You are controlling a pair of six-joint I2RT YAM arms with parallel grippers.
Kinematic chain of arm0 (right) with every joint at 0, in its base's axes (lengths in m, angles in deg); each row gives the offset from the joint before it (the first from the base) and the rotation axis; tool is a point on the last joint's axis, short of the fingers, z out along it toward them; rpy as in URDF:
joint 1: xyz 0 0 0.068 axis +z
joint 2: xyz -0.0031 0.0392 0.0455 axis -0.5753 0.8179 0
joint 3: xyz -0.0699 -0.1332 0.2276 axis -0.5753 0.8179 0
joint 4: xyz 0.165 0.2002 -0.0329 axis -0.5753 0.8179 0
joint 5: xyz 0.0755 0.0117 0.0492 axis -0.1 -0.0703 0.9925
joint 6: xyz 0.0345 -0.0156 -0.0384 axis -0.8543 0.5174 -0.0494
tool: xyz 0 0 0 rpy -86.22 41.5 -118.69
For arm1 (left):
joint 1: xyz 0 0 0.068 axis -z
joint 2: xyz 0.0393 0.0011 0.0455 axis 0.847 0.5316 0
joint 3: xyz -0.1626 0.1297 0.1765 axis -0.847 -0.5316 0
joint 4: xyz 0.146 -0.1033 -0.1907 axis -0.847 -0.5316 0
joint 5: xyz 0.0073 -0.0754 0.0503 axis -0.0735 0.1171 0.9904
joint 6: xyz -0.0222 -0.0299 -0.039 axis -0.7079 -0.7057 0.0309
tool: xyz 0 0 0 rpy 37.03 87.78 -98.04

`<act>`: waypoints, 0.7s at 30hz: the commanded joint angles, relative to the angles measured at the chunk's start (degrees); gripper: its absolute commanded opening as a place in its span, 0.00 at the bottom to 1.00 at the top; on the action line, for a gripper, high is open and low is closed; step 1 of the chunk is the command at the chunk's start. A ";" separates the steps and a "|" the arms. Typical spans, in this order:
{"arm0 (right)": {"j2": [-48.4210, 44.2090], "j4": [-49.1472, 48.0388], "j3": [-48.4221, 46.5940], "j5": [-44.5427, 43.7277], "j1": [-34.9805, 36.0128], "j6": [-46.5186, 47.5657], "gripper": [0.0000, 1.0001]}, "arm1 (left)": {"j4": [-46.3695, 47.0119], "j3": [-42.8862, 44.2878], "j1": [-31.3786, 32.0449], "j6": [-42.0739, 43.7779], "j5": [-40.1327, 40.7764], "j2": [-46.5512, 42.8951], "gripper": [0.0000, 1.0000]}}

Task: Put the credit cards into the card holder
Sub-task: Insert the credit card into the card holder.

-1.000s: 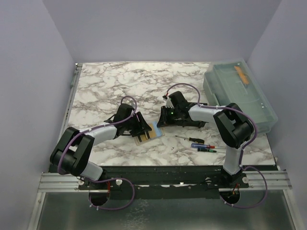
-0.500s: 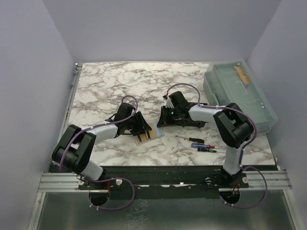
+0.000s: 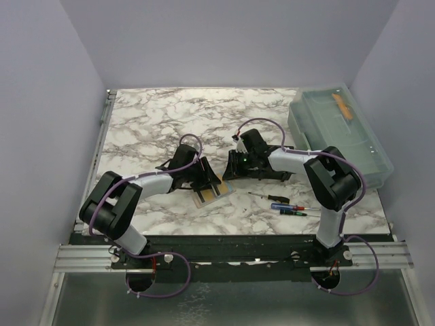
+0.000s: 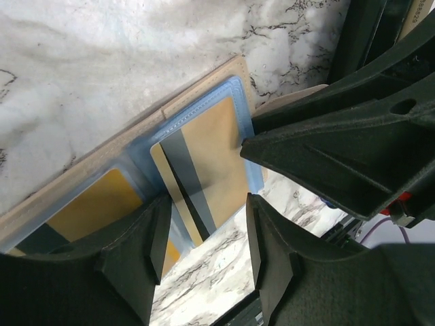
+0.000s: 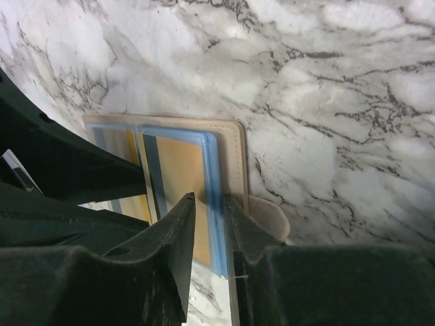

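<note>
**Both pincers down on the open card holder, near front of desk**

Tan open card holder (image 3: 212, 192) w/ clear blue-edged sleeves lies flat on the white-and-grey marble desk (image 3: 156, 122), near the front edge, btwn the two arms. Both sleeves in view are filled. A gold credit card (image 4: 214, 153) w/ a dark stripe sits in one sleeve. A second gold card (image 4: 88, 214) sits in the sleeve next to it, partly hidden by a finger of the left arm.

Left pincer (image 4: 207, 204): fingers apart, one on each side of the striped card's near end. Nothing clamped btwn them as far as the wrist view shows. Tips sit low over the sleeve; can't tell if they touch it.

Right pincer (image 5: 209, 200): fingers nearly together, only a narrow slot btwn them. The blue sleeve edge and a strip of gold card show in that slot. Can't tell whether the pads bite on it. In the top view this pincer reaches the holder from the opposite side, and the two pincers sit just beside each other over it.

Right of the holder and well apart from it, small screwdrivers (image 3: 289, 206) w/ red & blue handles lie on the desk near the right arm. At the far right stands a big translucent lidded bin (image 3: 340, 132) w/ an orange item inside.
</note>
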 commanded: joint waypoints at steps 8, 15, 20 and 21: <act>-1.89 2.14 3.28 1.08 0.63 -0.91 0.38 | -0.30 -1.34 0.55 -0.84 -0.73 0.10 0.55; -3.60 -8.67 8.38 8.12 1.07 -8.83 0.33 | 3.42 2.17 2.71 -2.92 -1.93 4.00 0.54; -6.72 -2.03 7.42 1.04 0.87 -7.48 0.35 | -0.84 -0.24 1.39 -0.61 1.52 -1.07 0.56; -7.13 -0.13 6.79 -0.42 0.85 -6.47 0.36 | -1.80 -0.81 0.74 0.02 1.57 -2.02 0.56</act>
